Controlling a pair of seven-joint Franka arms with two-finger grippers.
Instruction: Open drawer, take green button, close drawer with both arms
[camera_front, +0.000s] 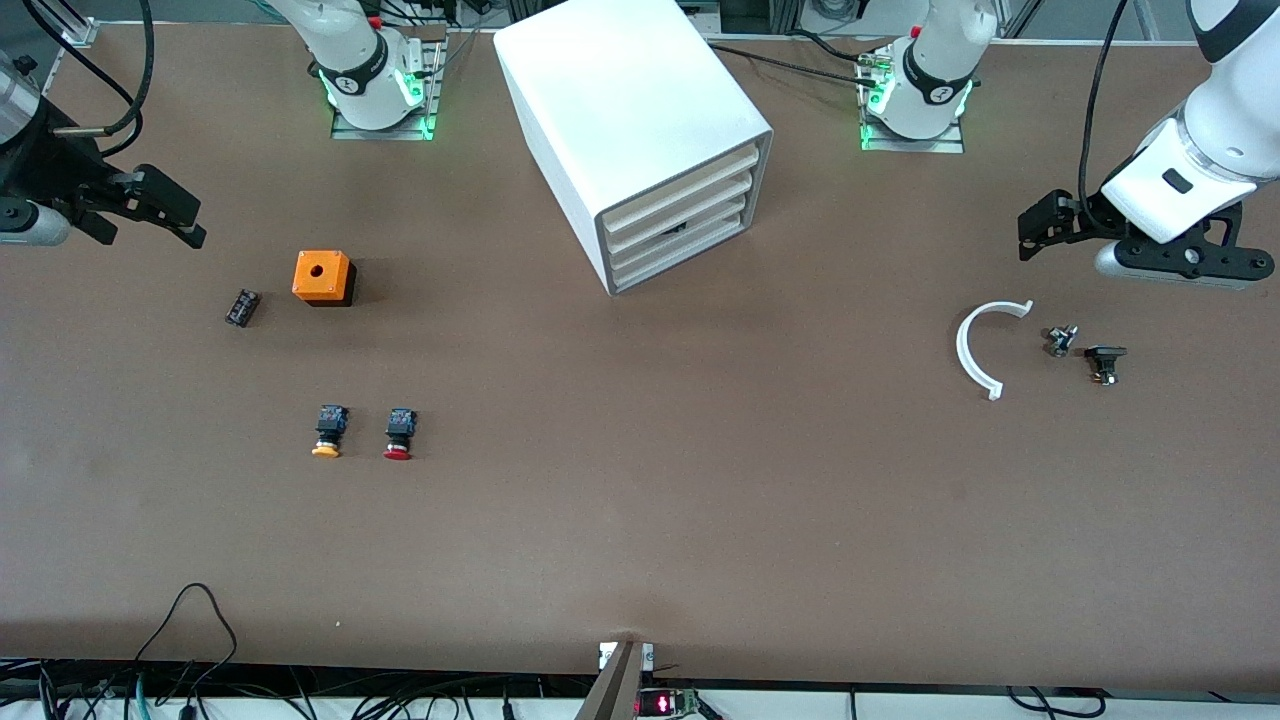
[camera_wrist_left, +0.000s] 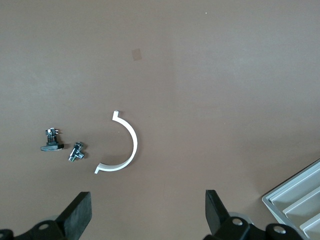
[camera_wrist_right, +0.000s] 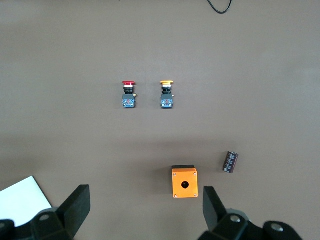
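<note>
The white drawer cabinet (camera_front: 640, 110) stands at the middle of the table near the arms' bases, and its stacked drawers (camera_front: 680, 225) are all pushed in. No green-capped button shows in any view. My left gripper (camera_front: 1040, 228) hangs open and empty over the left arm's end of the table, above a white curved piece (camera_wrist_left: 125, 145); its own view shows it open (camera_wrist_left: 148, 207) with the cabinet's corner (camera_wrist_left: 300, 200) at the edge. My right gripper (camera_front: 170, 207) hangs open and empty over the right arm's end; its own view shows it open (camera_wrist_right: 145, 205) above an orange box (camera_wrist_right: 184, 182).
The orange box (camera_front: 323, 276) has a hole in its top, with a small black cylinder (camera_front: 242, 307) beside it. A yellow-capped button (camera_front: 329, 430) and a red-capped button (camera_front: 400, 433) lie nearer the front camera. The white curved piece (camera_front: 975, 350) and two small metal parts (camera_front: 1060, 340) (camera_front: 1104, 362) lie under the left arm.
</note>
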